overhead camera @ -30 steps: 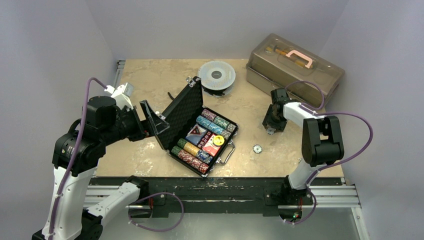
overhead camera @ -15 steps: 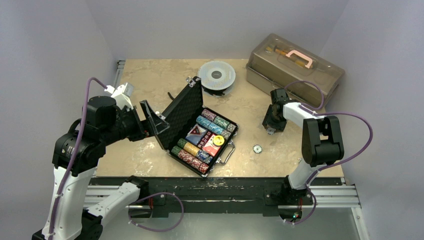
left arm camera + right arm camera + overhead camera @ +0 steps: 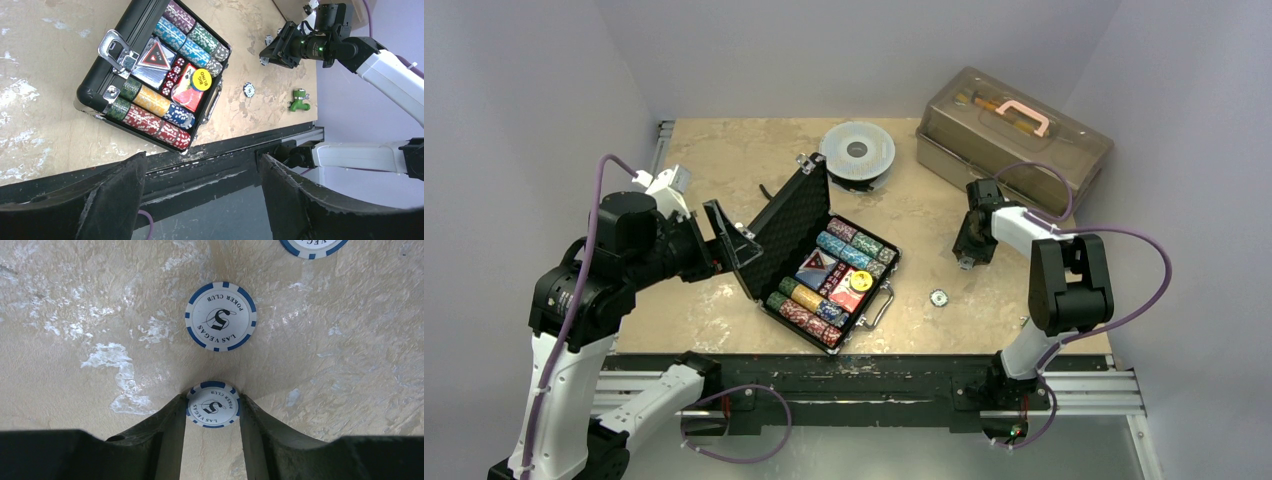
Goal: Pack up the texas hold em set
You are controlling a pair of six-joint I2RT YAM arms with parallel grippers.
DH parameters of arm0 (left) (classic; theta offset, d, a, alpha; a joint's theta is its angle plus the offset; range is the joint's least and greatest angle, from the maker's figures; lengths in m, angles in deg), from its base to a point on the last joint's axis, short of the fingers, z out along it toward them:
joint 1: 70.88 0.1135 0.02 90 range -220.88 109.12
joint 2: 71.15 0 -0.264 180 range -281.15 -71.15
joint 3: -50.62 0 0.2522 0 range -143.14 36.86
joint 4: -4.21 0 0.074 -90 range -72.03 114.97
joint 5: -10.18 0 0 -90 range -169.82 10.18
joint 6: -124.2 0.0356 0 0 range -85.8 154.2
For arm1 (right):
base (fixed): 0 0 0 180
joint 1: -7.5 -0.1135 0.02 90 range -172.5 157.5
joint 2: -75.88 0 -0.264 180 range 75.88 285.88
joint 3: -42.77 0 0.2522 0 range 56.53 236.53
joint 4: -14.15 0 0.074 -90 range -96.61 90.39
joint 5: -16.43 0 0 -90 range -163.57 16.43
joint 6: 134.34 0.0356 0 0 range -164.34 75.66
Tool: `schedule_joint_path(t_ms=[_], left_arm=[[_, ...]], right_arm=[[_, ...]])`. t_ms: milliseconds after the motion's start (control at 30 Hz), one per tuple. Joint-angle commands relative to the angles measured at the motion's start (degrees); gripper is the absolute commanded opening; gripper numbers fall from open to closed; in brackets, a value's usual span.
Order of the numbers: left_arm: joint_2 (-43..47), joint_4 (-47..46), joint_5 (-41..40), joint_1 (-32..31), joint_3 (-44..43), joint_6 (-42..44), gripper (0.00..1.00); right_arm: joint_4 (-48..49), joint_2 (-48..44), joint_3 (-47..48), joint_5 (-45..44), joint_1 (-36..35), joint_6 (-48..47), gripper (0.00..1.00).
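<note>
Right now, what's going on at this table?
The right claw has a white-and-blue poker chip pinched on the tan tabletop; more loose chips lie nearby. The black silver-cornered briefcase sits open, mostly filled with rows of chips. The left claw hangs open and empty beside its lid.

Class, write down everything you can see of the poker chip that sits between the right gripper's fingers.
The poker chip is a flat round disc, plastic by its look: white face, blue rim with white marks, a large 5 and the words LAS VEGAS POKER CLUB. It lies face up on the beige table, between the dark fingers of the right gripper, which seem to press its two sides. A second chip like it lies beyond, apart.
</note>
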Motion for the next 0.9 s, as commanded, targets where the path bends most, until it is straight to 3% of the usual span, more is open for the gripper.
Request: schedule_joint_path(t_ms=[0, 300, 700, 867], left_arm=[[-0.6, -1.0, -0.3, -0.4, -1.1, 0.9, 0.8], [-1.0, -1.8, 0.4, -0.4, -0.8, 0.9, 0.8], [-1.1, -2.4, 1.6, -0.4, -0.2, 0.9, 0.8], [-1.3, -2.8, 2.2, -0.4, 0.2, 0.9, 0.8]], right_arm=[[-2.5, -0.4, -0.6, 0.8, -0.1, -0.8, 0.38], [-3.1, -2.8, 1.5, 3.7, -0.1, -1.0, 0.32], [-2.6, -7.5, -2.4, 7.1, -0.2, -0.3, 0.28], [-1.4, -9.0, -2.8, 7.6, -1.5, -2.1, 0.38]])
